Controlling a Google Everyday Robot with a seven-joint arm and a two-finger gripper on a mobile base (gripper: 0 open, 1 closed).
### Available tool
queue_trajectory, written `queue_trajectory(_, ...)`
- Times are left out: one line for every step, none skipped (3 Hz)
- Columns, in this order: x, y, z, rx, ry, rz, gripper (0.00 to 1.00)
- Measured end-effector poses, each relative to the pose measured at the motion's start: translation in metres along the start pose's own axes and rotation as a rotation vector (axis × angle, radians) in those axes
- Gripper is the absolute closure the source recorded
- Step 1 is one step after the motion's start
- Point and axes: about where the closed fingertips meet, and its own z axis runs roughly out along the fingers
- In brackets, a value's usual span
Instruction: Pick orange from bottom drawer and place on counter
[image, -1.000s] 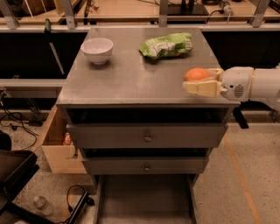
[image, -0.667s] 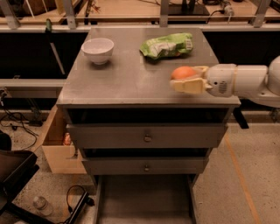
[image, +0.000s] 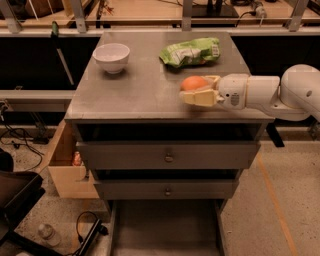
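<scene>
The orange (image: 193, 83) is held between the cream fingers of my gripper (image: 196, 89), over the right front part of the grey counter (image: 140, 85). The gripper reaches in from the right on a white arm (image: 280, 92) and is shut on the orange. I cannot tell whether the orange touches the counter. The bottom drawer (image: 167, 225) is pulled out below the cabinet, and its grey floor shows nothing on it.
A white bowl (image: 111, 57) stands at the counter's back left. A green chip bag (image: 191, 51) lies at the back right, just behind the gripper. Two closed grey drawers (image: 168, 156) with knobs sit below. A cardboard box (image: 67, 165) stands left of the cabinet.
My gripper has moved left with the orange, from the counter's right edge to well over the counter top.
</scene>
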Motion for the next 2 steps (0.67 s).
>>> queue_trajectory(-0.0050,-0.0096,0.0227,-0.019,-0.010,-0.027,1.00)
queue_trajectory(-0.0022,-0.0125,0.0287,-0.027,0.004,-0.024,1.00)
